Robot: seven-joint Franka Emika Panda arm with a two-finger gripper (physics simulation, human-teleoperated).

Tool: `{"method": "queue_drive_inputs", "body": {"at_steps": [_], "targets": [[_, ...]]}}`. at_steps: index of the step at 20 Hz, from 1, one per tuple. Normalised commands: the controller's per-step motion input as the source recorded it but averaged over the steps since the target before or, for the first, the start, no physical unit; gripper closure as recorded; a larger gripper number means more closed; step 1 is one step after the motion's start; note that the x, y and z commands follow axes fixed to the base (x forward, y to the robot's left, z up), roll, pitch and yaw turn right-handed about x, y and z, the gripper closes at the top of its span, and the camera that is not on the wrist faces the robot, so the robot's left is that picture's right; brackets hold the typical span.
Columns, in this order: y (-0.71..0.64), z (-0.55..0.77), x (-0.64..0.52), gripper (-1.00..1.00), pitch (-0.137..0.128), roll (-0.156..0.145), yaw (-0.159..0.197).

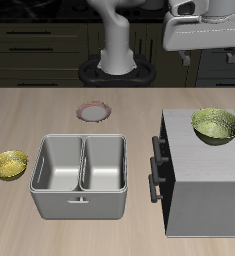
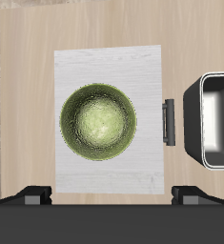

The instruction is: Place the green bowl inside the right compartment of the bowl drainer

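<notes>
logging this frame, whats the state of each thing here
green bowl: upright, empty, on top of the grey box
bowl drainer: both wells empty
small yellow-green bowl: upright, empty, on the table beside the drainer
pink plate: flat on the table, empty
hand: above the green bowl, holding nothing; open or shut unclear

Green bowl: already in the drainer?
No, the green bowl sits on top of the grey box, beside the bowl drainer.
</notes>
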Motion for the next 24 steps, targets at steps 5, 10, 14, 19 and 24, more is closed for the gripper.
{"method": "queue_drive_inputs", "body": {"at_steps": [5, 10, 14, 19, 24], "targets": [[0.0, 0.0, 0.07, -1.0, -0.029, -0.001, -0.015], [-0.08, -0.05, 0.12, -1.0, -0.051, 0.004, -0.047], [-0.24, 0.0, 0.12, -1.0, -0.03, -0.033, -0.017], [-0.15, -0.06, 0.06, -1.0, 0.017, -0.023, 0.006], [-0.03, -0.19, 0.06, -1.0, 0.0, 0.008, 0.032]]}}
